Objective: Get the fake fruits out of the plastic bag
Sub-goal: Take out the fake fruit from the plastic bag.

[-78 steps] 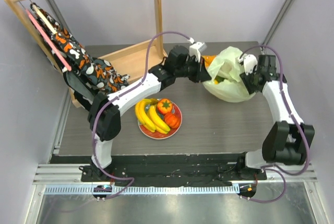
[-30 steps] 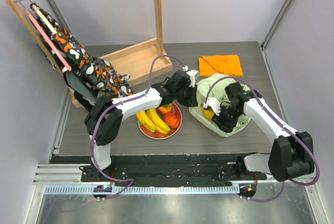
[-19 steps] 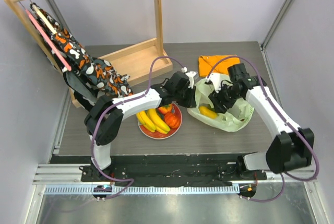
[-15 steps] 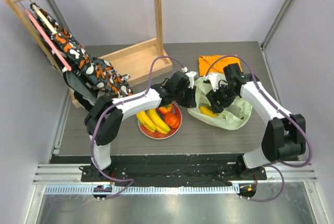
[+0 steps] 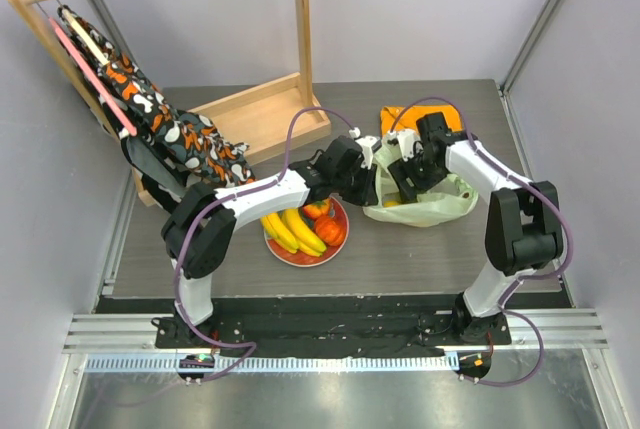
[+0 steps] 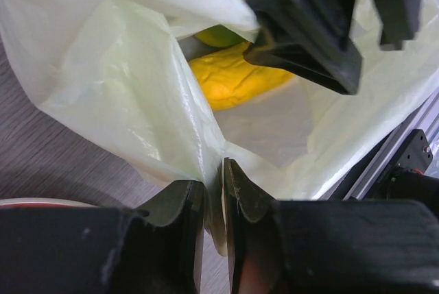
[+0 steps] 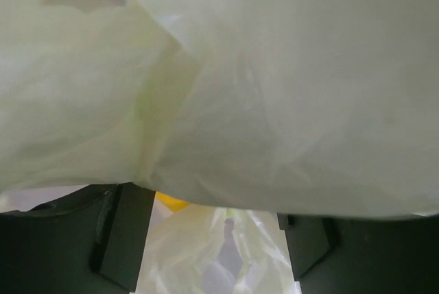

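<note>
1. L gripper (image 6: 214, 188): fingers closed, pinching the thin edge of the bag (image 6: 123, 88) on the plate side. My guess is it holds the mouth open & keeps the bag from sliding.
2. R gripper (image 7: 212, 239) is inside the mouth, w/ film draped over its cam. Fingers are spread apart, and nothing is clamped that I can see. A bit of yellow shows just by one finger.
3. In the bag: a yellow fruit (image 6: 233, 78) w/ a green fruit (image 6: 216, 35) tucked behind it, both right under the R fingers. It looks set for a grab, not yet made.
4. Out of the bag: bananas (image 5: 285, 229) & two orange fruits (image 5: 318, 207) sit on the plate (image 5: 300, 262), just left of the bag. So the task is partly done, w/ at least two pieces left inside.
5. The bag lies slumped on the table (image 5: 400, 259), mouth toward the plate. An orange cloth (image 5: 392, 114) lies behind it, partly hidden by the R arm.
6. Surface: grey wood-grain. The film looks crinkly & slippery, so it could get nipped along w/ the fruit.
7. Room: pale walls close in on 3 sides. A wooden rack (image 5: 300, 29) stands back left w/ a patterned cloth (image 5: 150, 109) hanging on it.
</note>
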`<move>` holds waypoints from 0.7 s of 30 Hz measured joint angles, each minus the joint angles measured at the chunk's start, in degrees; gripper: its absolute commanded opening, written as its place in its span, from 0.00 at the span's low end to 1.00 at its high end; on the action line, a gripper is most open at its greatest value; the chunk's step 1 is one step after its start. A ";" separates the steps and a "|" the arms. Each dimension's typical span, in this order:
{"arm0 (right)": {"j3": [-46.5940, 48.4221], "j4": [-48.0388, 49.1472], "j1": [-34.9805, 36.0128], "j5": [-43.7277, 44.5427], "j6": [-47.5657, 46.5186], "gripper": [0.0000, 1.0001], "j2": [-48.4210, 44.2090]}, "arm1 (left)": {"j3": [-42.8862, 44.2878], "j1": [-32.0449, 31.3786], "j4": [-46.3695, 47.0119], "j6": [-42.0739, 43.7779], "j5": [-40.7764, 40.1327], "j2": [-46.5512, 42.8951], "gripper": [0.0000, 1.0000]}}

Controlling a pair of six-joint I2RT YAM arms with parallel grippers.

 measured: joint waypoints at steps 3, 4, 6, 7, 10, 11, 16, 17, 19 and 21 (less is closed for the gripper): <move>0.48 1.38 0.00 1.07 0.48 0.90 2.32 | 0.00 0.00 0.02 -0.02 0.09 0.00 0.20; 0.76 1.95 -0.07 1.22 0.98 0.95 3.10 | 0.00 0.00 0.04 0.00 0.15 0.00 0.20; 1.29 3.17 -0.09 1.29 1.53 1.00 5.14 | 0.00 0.00 0.04 0.00 0.20 0.00 0.20; 1.46 3.74 -0.09 1.33 1.81 1.00 5.99 | 0.00 0.00 0.04 0.00 0.22 0.00 0.20; 2.16 5.62 -0.09 1.07 2.38 0.98 8.87 | 0.00 0.00 0.04 0.00 0.39 0.00 0.20; 2.36 6.25 -0.09 0.87 2.67 0.91 9.64 | 0.00 0.00 0.07 0.00 0.44 0.00 0.20; 2.34 9.88 -0.04 0.92 2.73 0.48 10.19 | 0.00 0.00 0.04 0.13 0.46 0.00 0.20; 2.32 10.47 -0.04 0.87 2.75 0.36 9.88 | 0.00 0.00 0.02 0.22 0.44 0.00 0.20; 2.14 10.86 -0.04 0.85 2.49 0.34 8.55 | 0.00 0.00 0.02 0.44 0.44 0.00 0.20; 1.90 10.16 -0.04 0.66 1.40 0.33 6.38 | 0.00 0.00 0.00 0.72 0.39 0.00 0.20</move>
